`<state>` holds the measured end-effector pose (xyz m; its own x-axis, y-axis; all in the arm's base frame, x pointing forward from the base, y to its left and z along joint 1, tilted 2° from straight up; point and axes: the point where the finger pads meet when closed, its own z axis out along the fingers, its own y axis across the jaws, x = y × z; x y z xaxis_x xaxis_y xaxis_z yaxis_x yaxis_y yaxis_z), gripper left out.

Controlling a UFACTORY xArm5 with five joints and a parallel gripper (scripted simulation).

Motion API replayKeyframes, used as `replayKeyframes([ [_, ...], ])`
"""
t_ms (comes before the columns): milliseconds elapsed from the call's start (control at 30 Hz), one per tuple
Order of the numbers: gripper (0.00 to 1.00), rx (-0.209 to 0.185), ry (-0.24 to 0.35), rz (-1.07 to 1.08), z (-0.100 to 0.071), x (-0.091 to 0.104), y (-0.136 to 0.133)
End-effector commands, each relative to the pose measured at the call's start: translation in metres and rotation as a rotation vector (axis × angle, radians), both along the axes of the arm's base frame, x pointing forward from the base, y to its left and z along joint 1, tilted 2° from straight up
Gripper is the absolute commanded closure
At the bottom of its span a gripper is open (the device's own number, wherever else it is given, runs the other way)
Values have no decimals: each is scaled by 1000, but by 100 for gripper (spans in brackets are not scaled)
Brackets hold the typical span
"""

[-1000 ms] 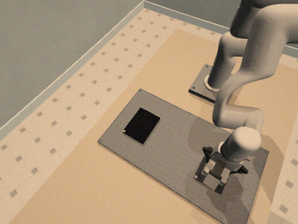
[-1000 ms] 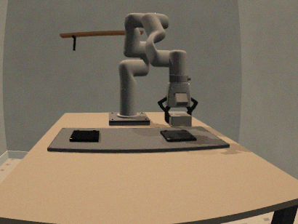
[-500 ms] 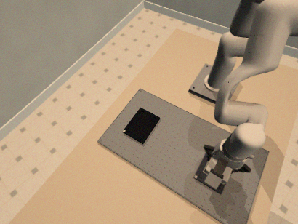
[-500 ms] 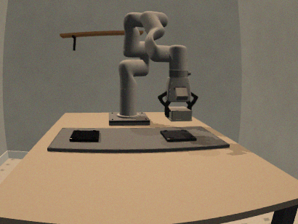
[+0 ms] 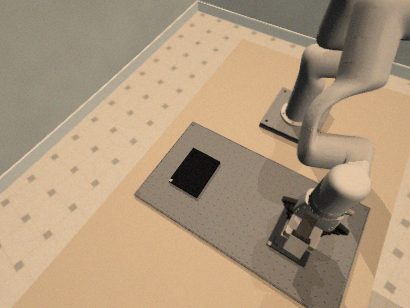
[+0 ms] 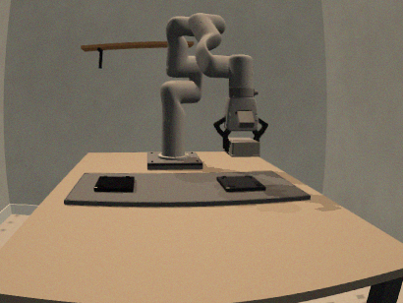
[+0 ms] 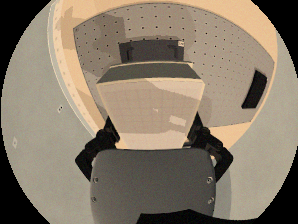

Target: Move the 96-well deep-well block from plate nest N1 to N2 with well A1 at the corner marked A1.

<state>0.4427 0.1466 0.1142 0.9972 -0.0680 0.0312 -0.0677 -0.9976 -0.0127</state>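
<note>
My gripper (image 6: 242,142) is shut on the pale 96-well deep-well block (image 6: 244,147) and holds it level, well above the table. The block also shows in the overhead view (image 5: 298,243) and fills the middle of the wrist view (image 7: 152,106), between the dark fingers. Nest N1 (image 6: 241,183) is a dark flat frame right below the block; it stands empty and shows in the wrist view (image 7: 152,50). In the overhead view the block and gripper partly hide N1 (image 5: 278,239). Nest N2 (image 6: 114,183) lies empty at the other end of the plate (image 5: 195,172).
Both nests sit on a grey perforated baseplate (image 5: 235,200) on the tan table. The arm's base mount (image 6: 174,159) stands behind the plate. A wooden bar with a dark hook (image 6: 128,46) hangs high behind the arm.
</note>
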Motion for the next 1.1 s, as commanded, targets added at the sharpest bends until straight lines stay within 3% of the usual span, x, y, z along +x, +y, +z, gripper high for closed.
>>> replayKeyframes([
  [0,100,1,-4,0,2,1,0],
  [400,100,0,-4,10,2,0,-10],
  [1067,100,-4,-6,9,2,-6,-69],
])
